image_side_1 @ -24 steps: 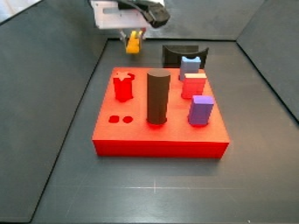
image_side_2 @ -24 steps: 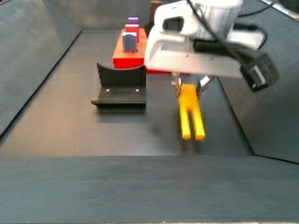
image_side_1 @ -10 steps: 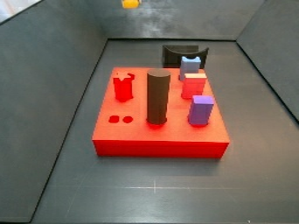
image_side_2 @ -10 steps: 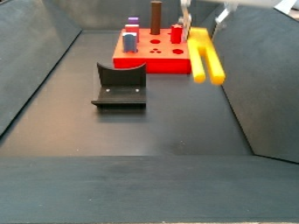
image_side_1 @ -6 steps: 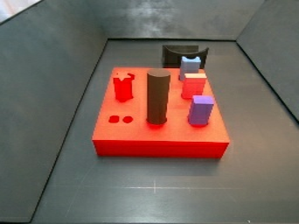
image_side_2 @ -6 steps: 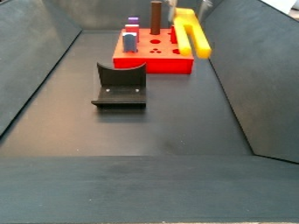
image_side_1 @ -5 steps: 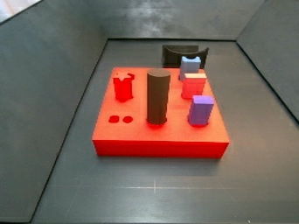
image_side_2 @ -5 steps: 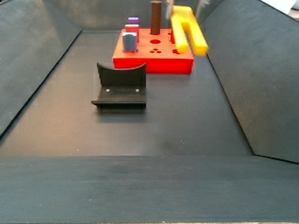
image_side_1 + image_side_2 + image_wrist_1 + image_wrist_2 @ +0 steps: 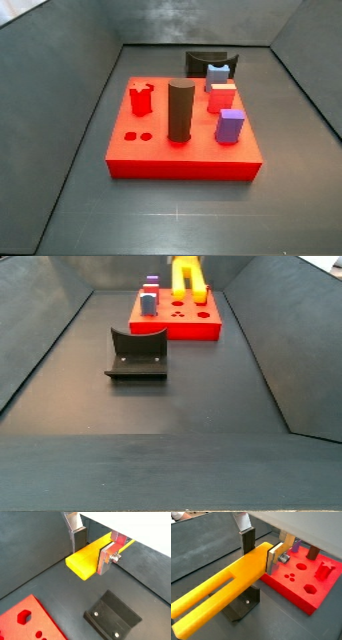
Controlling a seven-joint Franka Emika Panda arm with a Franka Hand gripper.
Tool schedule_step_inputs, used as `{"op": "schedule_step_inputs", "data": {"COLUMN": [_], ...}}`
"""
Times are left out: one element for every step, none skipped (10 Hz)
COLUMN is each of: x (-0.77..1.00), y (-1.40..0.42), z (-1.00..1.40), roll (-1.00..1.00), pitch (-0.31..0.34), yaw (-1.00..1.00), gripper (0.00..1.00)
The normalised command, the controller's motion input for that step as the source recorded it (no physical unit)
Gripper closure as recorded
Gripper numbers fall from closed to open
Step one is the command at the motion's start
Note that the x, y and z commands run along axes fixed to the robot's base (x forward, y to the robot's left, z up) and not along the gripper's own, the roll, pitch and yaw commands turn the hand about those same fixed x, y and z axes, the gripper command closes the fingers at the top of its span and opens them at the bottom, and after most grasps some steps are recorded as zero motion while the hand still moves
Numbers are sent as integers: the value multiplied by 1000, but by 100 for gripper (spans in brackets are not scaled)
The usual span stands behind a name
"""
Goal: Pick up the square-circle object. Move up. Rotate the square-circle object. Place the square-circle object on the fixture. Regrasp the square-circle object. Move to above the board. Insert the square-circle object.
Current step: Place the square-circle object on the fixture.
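The square-circle object (image 9: 85,559) (image 9: 221,599) is a long yellow bar, and my gripper (image 9: 91,556) (image 9: 261,557) is shut on it near one end, a silver finger (image 9: 274,558) on each flat side. In a side view the bar (image 9: 185,276) hangs high near the top edge, over the far end of the red board (image 9: 177,322); the gripper itself is out of that frame. The black fixture (image 9: 138,354) (image 9: 210,62) stands on the floor beside the board (image 9: 181,140), and lies below the bar in both wrist views (image 9: 113,617) (image 9: 241,607).
On the board stand a tall dark cylinder (image 9: 179,110), a purple block (image 9: 230,126), a red peg (image 9: 140,100) and a red block (image 9: 221,96). Two round holes (image 9: 138,136) show in its top. Sloping dark walls (image 9: 267,326) enclose the floor.
The yellow bar has risen further with the gripper, shifted left toward the board's far end in a side view and turned more upright. The gripper has left both side views.
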Motion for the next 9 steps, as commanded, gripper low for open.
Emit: {"op": "schedule_step_inputs", "data": {"x": [1000,906,772,675,583,885,812,756,670], "y": [-70,-49,-25,-17,-11,-585,-521,-274,-145], "z": [52,36,24,21,19,-601,-565,-393,-209], "roll": [-82,-72,-67,-65,-61,-1000,-1000,-1000,-1000], "pitch": [129,130,138,146,148,136,132,126,123], "yaw": [20,22,20,19,20,8,1,-12,-22], "gripper": [100,100,100,100,100,100,100,100,100]}}
